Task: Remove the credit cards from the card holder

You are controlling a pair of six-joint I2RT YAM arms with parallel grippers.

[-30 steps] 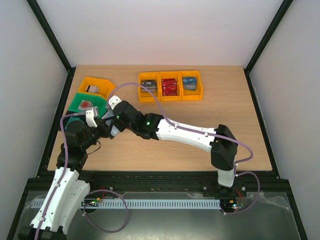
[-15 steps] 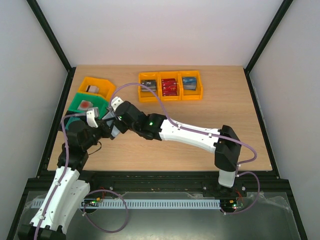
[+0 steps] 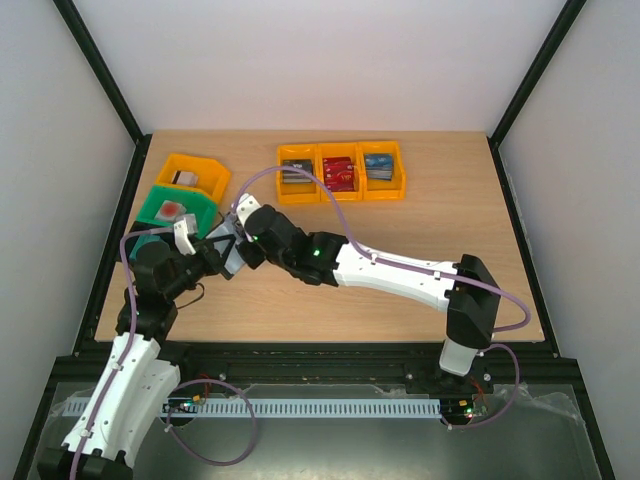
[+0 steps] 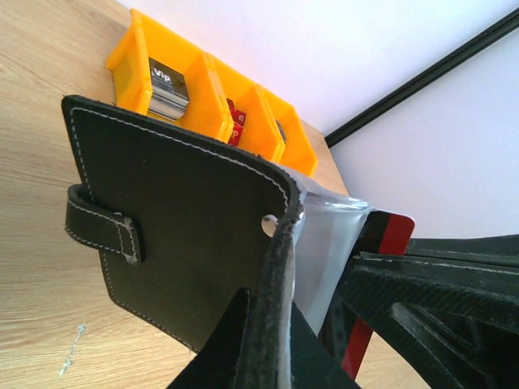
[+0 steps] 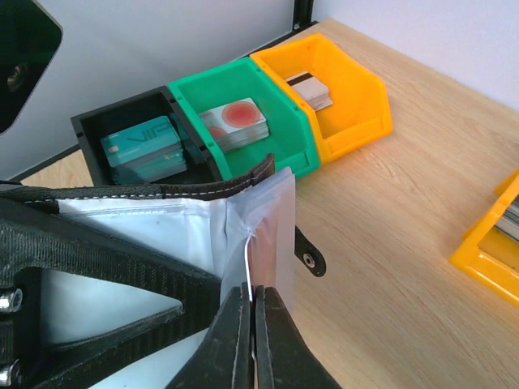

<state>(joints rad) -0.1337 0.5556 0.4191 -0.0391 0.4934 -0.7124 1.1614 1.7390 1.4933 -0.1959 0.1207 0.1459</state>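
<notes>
The left jaws are clamping tight on the lower edge of the card holder (image 4: pixel 178 211), holding its black, white-stitched leather upright over the wooden counter (image 4: pixel 40 267). The right jaws are pinching together on a red credit card (image 4: pixel 391 235) that is sticking out past the holder's clear plastic sleeve (image 4: pixel 324 243). Beyond, teal cards (image 5: pixel 142 148) reading "VIP" are lying in a black bin (image 5: pixel 120 108). Farther off, grey cards (image 4: pixel 166 85), also marked "VIP", are sitting in an orange bin (image 4: pixel 130 69).
</notes>
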